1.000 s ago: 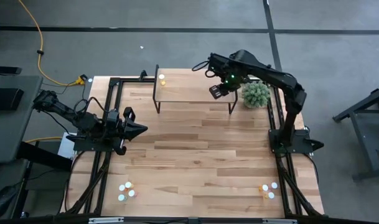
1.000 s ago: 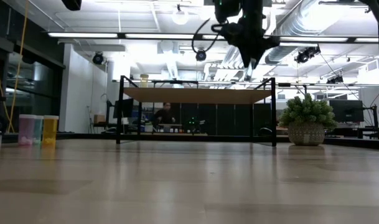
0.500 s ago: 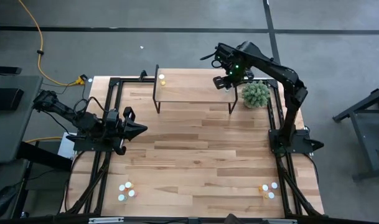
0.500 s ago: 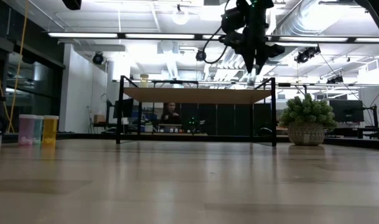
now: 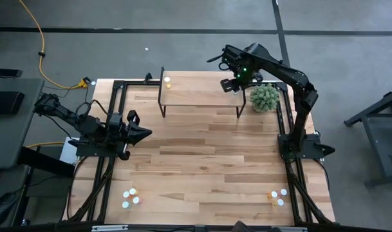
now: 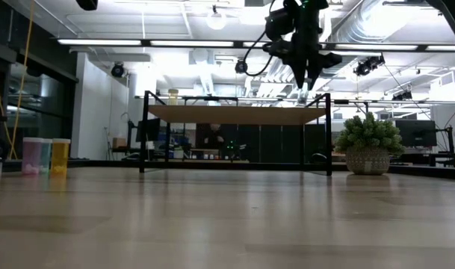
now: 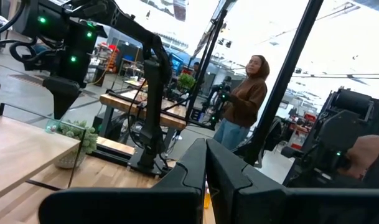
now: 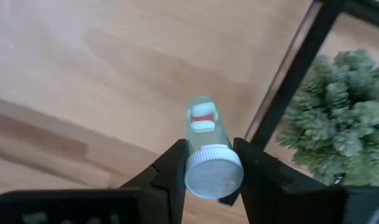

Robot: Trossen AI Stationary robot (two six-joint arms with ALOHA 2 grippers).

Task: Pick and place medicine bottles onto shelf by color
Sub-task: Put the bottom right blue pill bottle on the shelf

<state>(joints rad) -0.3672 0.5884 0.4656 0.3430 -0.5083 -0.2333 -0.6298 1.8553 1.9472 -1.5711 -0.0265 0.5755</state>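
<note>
My right gripper (image 5: 233, 86) hangs over the right end of the shelf (image 5: 199, 96), shut on a pale teal-blue medicine bottle (image 8: 203, 127) with a white cap. A yellow bottle (image 5: 167, 82) stands on the shelf's far left corner. More bottles stand in small groups near the table's front left (image 5: 131, 196) and front right (image 5: 277, 196). My left gripper (image 5: 145, 134) waits shut above the table's left side, holding nothing. My right gripper pinches the bottle between its two fingers (image 8: 172, 167) at the white cap (image 8: 214, 175), its top end. The fingers come from above, pointing down. The bottle hangs upright below them, cap up, just over the shelf's top near its right edge.
A fuzzy green plant in a pot (image 5: 265, 96) stands right beside the shelf's right end, close to my right gripper. The shelf's black frame (image 8: 289, 74) runs between the bottle and the plant. Bare wood lies in the table's middle (image 5: 202, 154).
My right gripper has carried the bottle a little toward the table's far edge and right, over the shelf's right end, rolling slightly about its downward axis, then stopped. The bottle has stayed upright in the hold.
</note>
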